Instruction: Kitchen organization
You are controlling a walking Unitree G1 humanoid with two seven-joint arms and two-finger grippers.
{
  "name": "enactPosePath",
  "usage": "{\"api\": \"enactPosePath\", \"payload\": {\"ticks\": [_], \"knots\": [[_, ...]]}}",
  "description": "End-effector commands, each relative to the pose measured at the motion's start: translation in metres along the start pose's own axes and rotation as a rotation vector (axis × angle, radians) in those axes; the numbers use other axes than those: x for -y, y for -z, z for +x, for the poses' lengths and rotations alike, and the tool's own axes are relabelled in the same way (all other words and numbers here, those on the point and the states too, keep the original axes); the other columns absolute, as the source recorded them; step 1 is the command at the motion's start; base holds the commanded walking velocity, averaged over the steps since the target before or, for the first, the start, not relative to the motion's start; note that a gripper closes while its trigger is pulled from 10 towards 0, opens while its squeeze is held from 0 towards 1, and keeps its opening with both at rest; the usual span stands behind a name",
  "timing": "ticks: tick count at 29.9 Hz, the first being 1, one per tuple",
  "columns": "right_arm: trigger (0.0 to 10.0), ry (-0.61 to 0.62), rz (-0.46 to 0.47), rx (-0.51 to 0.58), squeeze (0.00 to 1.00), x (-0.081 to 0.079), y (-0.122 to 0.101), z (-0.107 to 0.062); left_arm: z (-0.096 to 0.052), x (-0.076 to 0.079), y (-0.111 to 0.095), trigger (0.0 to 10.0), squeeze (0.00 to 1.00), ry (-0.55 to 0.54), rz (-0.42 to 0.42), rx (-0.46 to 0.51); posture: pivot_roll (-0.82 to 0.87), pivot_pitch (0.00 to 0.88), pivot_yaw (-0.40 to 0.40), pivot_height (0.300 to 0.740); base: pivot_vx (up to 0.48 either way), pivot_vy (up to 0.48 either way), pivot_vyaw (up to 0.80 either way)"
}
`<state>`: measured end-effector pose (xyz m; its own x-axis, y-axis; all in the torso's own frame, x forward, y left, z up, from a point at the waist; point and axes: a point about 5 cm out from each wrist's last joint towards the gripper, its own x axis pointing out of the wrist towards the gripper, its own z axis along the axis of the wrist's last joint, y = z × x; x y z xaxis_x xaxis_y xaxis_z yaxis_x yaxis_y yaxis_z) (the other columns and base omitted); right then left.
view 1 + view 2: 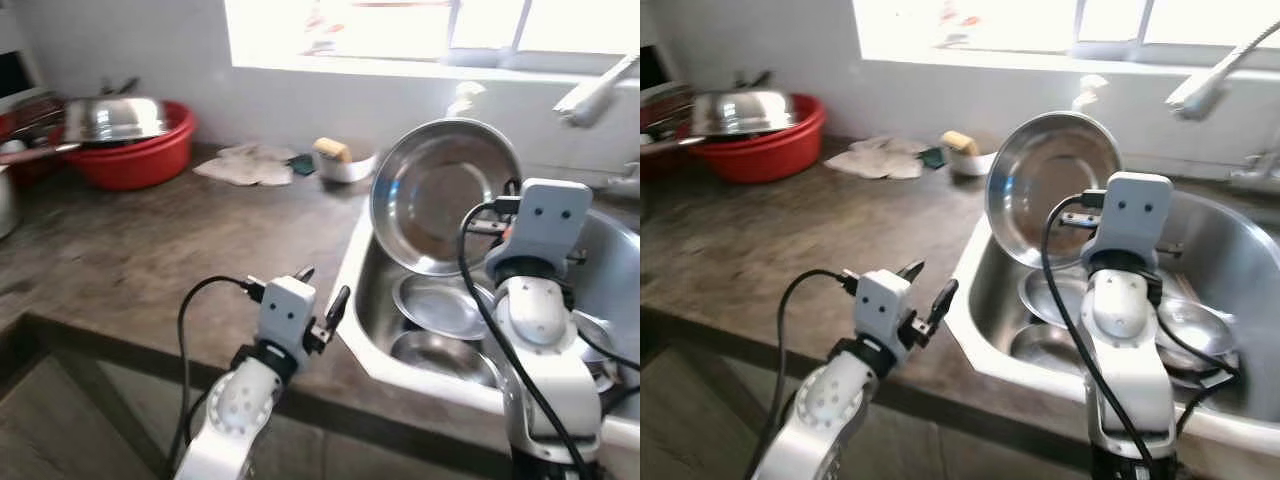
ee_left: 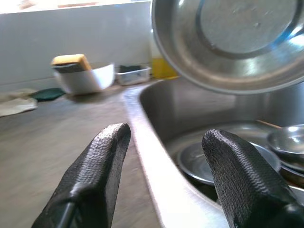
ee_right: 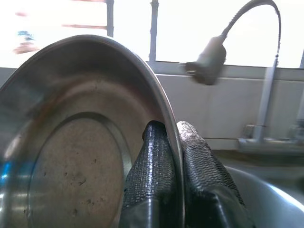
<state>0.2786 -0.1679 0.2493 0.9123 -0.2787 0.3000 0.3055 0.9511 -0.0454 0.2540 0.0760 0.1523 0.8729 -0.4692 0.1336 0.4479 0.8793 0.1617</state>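
Observation:
A steel plate (image 1: 440,190) is held upright and tilted above the left side of the steel sink (image 1: 362,268); my right gripper (image 3: 172,156) is shut on its rim, one finger on each side. More steel plates (image 1: 440,305) lie stacked in the sink's bottom. My left gripper (image 1: 320,295) hovers over the countertop (image 1: 140,260) just left of the sink's edge, open and holding nothing, its fingertips (image 2: 111,142) pointing toward the sink.
A red basin (image 1: 135,150) with a steel bowl (image 1: 115,115) in it stands at the back left. A cloth (image 1: 245,165), a white bowl with a sponge (image 1: 340,158) and a faucet (image 1: 595,90) sit along the back wall. A pot (image 1: 5,200) is at the left edge.

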Motion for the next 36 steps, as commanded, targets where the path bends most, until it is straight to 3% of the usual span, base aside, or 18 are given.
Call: {"api": "enactPosePath", "payload": {"ticks": [1,3,4,5,6,8,9,11,16,24,25,26,27,32,35,36], "knots": [[0.0,0.016,-0.016,0.012,0.00,0.003,-0.006,0.003,0.001,0.003,-0.001,10.0,0.00,0.010,0.011,0.006,0.05,0.007,-0.019,0.740,0.000,-0.458,-0.77],[0.0,-0.018,-0.033,-0.050,0.00,-0.001,0.001,0.006,0.001,0.005,0.000,10.0,0.00,0.006,-0.017,-0.004,0.05,0.007,-0.019,0.740,0.000,-0.424,0.00],[4.5,-0.034,-0.040,-0.080,0.00,-0.002,0.005,0.008,0.002,0.005,0.000,10.0,0.00,0.000,-0.026,-0.004,0.05,0.007,-0.019,0.740,0.000,0.000,0.00],[4.5,-0.034,-0.040,-0.080,0.00,-0.002,0.005,0.008,0.002,0.005,0.000,10.0,0.00,0.000,-0.026,-0.004,0.05,0.007,-0.019,0.740,0.000,0.000,0.00],[10.0,-0.067,-0.047,-0.138,0.00,-0.004,0.013,0.011,0.003,0.003,0.001,10.0,0.00,-0.014,-0.019,-0.010,0.05,0.007,-0.019,0.740,0.000,0.000,0.00],[10.0,-0.082,-0.051,-0.170,0.00,-0.005,0.017,0.014,0.003,0.002,0.001,10.0,0.00,-0.019,-0.015,-0.010,0.05,0.007,-0.019,0.740,0.000,0.000,0.00],[10.0,-0.110,-0.068,-0.255,0.00,-0.005,0.029,0.019,0.003,0.001,0.002,10.0,0.00,-0.026,-0.009,-0.016,0.05,0.009,-0.023,0.740,0.000,0.000,0.00],[10.0,-0.110,-0.068,-0.255,0.00,-0.005,0.029,0.019,0.003,0.001,0.002,10.0,0.00,-0.026,-0.009,-0.016,0.05,0.009,-0.023,0.740,0.000,0.000,0.00],[10.0,-0.244,-0.086,-0.489,0.00,-0.014,0.055,0.039,0.001,0.001,0.002,10.0,0.00,-0.028,-0.011,-0.018,0.06,0.006,-0.032,0.740,0.000,0.000,0.00],[10.0,-0.252,-0.082,-0.684,0.00,-0.010,0.084,0.058,0.000,0.002,0.002,10.0,0.00,-0.032,-0.009,-0.019,0.07,0.006,-0.046,0.740,0.000,0.000,0.00],[10.0,-0.264,-0.091,-0.723,0.16,-0.010,0.090,0.059,-0.001,0.002,0.002,10.0,0.00,-0.036,-0.005,-0.018,0.08,0.006,-0.048,0.740,0.000,0.000,0.00],[10.0,-0.264,-0.091,-0.723,0.16,-0.010,0.090,0.059,-0.001,0.002,0.002,10.0,0.00,-0.036,-0.005,-0.018,0.08,0.006,-0.048,0.740,0.000,0.000,0.00],[10.0,-0.257,-0.077,-0.743,1.00,-0.010,0.093,0.059,-0.002,0.001,0.002,10.0,0.00,-0.038,-0.004,-0.019,0.08,0.003,-0.049,0.740,0.000,0.000,0.00],[10.0,-0.250,-0.068,-0.785,1.00,-0.009,0.102,0.055,-0.003,0.001,0.003,10.0,0.00,-0.040,-0.008,-0.024,0.07,0.001,-0.047,0.740,0.000,0.000,0.00],[10.0,-0.249,-0.050,-0.746,1.00,-0.011,0.098,0.058,-0.002,0.003,0.003,10.0,0.00,-0.037,-0.012,-0.022,0.07,0.000,-0.048,0.740,0.000,0.000,0.00],[10.0,-0.248,-0.058,-0.691,0.74,-0.011,0.093,0.061,-0.002,0.003,0.003,10.0,0.00,-0.037,-0.013,-0.021,0.07,0.000,-0.048,0.740,0.000,0.000,0.00]]}}
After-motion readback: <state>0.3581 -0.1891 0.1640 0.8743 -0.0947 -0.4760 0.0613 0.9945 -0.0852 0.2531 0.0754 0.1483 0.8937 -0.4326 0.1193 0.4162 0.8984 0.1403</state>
